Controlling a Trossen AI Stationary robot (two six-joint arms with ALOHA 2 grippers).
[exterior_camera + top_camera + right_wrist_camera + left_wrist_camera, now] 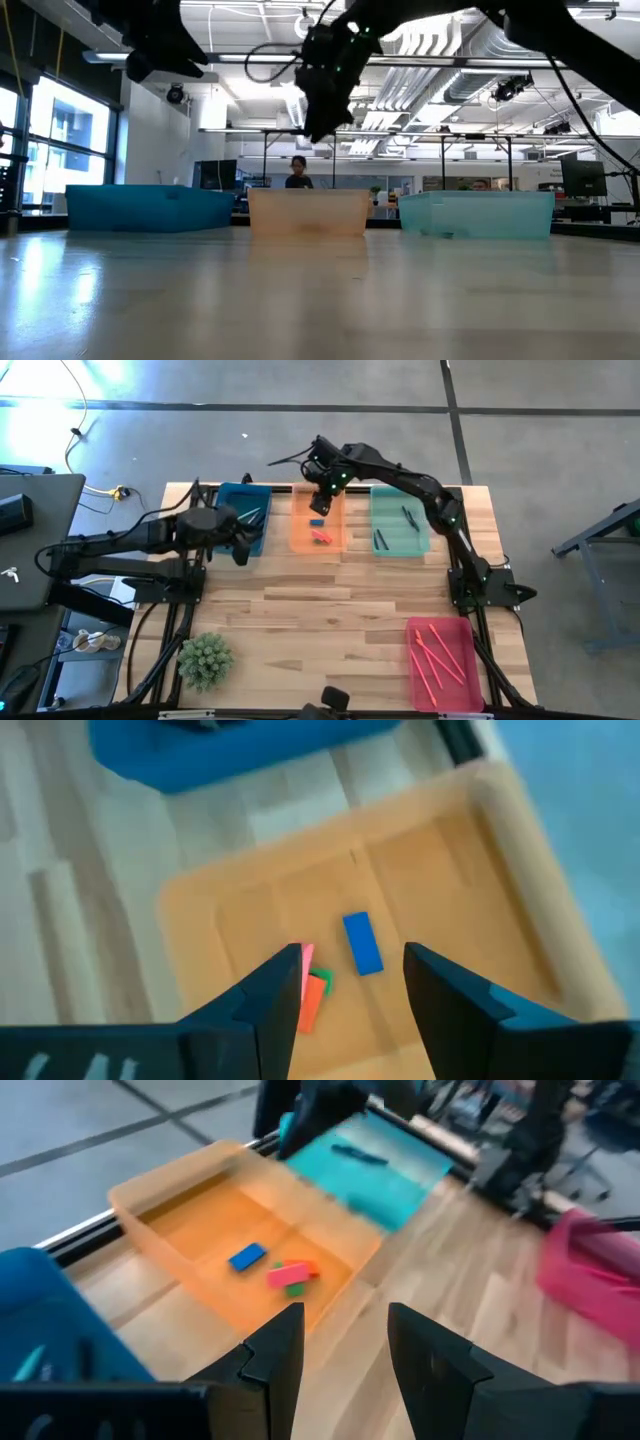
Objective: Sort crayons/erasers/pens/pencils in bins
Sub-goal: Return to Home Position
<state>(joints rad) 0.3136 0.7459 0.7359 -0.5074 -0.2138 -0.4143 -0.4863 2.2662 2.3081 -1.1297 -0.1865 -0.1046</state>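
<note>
The right tool (322, 503) hangs over the orange bin (300, 510) at the far edge of the worktop (330, 600), fingers released, holding nothing. Inside lie the erasers: the blue eraser (362, 942) apart, the pink-red eraser (290, 1273) and green eraser (296, 1289) touching. The left tool (345, 1318), released and empty, sits beside the blue bin (240, 495). Pulling away low, the right fingers could catch the orange bin's wall and drag it.
</note>
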